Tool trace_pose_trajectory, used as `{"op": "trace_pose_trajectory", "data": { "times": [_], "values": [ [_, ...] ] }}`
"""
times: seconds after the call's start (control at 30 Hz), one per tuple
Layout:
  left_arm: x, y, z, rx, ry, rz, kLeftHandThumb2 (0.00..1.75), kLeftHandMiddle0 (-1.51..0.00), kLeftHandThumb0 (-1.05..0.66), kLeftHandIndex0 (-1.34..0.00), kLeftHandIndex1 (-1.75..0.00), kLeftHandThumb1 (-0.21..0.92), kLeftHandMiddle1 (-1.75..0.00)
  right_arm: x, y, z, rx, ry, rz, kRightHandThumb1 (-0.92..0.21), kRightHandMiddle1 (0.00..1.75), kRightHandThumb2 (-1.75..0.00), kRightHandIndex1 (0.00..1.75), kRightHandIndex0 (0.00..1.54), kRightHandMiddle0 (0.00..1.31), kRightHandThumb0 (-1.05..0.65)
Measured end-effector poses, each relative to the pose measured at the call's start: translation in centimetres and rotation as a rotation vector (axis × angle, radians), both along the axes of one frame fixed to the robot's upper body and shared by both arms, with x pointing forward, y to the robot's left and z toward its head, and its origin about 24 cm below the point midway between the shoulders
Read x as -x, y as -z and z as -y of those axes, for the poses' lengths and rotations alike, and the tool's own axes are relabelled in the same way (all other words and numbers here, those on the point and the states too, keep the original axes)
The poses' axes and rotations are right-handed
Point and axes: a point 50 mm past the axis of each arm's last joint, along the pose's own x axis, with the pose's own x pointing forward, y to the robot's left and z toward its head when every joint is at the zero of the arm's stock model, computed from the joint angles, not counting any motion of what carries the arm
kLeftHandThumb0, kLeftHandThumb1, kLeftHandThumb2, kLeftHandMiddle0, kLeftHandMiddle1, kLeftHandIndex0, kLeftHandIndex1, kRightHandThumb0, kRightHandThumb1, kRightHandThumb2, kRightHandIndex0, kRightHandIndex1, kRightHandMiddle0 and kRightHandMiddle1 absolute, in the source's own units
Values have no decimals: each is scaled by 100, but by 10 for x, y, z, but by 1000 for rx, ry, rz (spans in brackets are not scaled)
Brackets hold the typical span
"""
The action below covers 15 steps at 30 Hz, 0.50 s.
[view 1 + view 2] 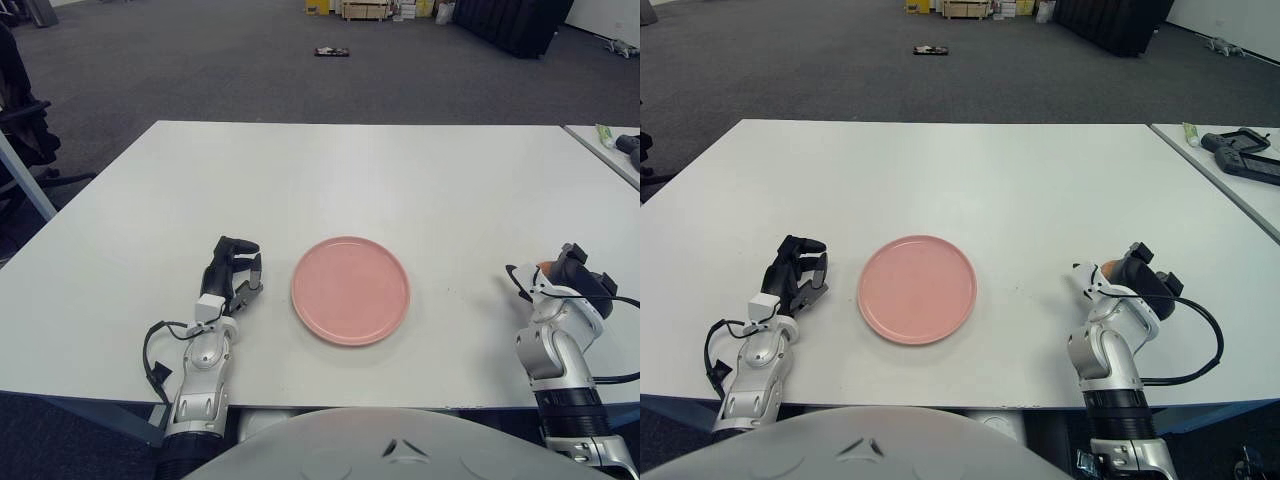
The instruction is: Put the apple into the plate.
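The pink plate [350, 290] lies flat on the white table [360, 170], near its front middle. Only a small orange patch of the apple [544, 266] shows at the table's right side, inside my right hand [572, 277]. That hand's dark fingers curl around the apple and hide most of it. It sits well to the right of the plate, apart from it. My left hand [236, 268] shows just left of the plate with its fingers curled and nothing in them.
A second table [1230, 160] stands at the far right with a dark device and a small tube on it. A dark chair [20, 120] is off the table's left edge. Grey carpet stretches beyond the far edge.
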Motion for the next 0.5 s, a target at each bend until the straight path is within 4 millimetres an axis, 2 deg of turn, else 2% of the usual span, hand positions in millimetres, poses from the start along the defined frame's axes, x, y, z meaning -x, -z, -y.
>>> {"op": "trace_pose_trajectory", "data": {
  "times": [0.03, 0.07, 0.1, 0.13, 0.23, 0.27, 0.4, 0.5],
  "values": [
    [0, 0, 0, 0, 0, -1, 72, -48, -37, -28, -175, 78, -168, 0, 0, 1, -1, 2, -3, -92, 71, -80, 83, 0, 0, -88],
    [0, 0, 0, 0, -1, -2, 72, -49, -37, -27, -175, 78, -168, 0, 0, 1, -2, 4, -5, -92, 82, -81, 84, 1, 0, -88],
    [0, 0, 0, 0, -1, -3, 72, -49, -37, -27, -175, 78, -167, 1, 0, 2, -3, 6, -9, -92, 99, -81, 87, 1, 0, -88],
    [0, 0, 0, 0, -2, -3, 72, -49, -37, -27, -175, 79, -168, 1, -1, 2, -4, 8, -11, -92, 126, -82, 91, 3, 5, -86],
    [0, 0, 0, -1, -4, -4, 72, -48, -37, -27, -175, 79, -168, 1, -1, 3, -9, 15, -15, -92, 159, -83, 95, 6, 13, -84],
    [0, 0, 0, -2, -4, -5, 72, -48, -37, -27, -175, 79, -168, 2, -2, 3, -10, 18, -16, -92, 162, -83, 96, 6, 14, -83],
    [0, 0, 0, -2, -5, -5, 72, -48, -37, -27, -175, 79, -168, 2, -3, 2, -18, 23, -16, -92, 172, -84, 102, 15, 43, -79],
    [0, 0, 0, -1, -5, -6, 72, -48, -37, -27, -175, 78, -169, 2, -3, 2, -23, 30, -21, -92, 174, -85, 103, 19, 58, -79]
  ]
}}
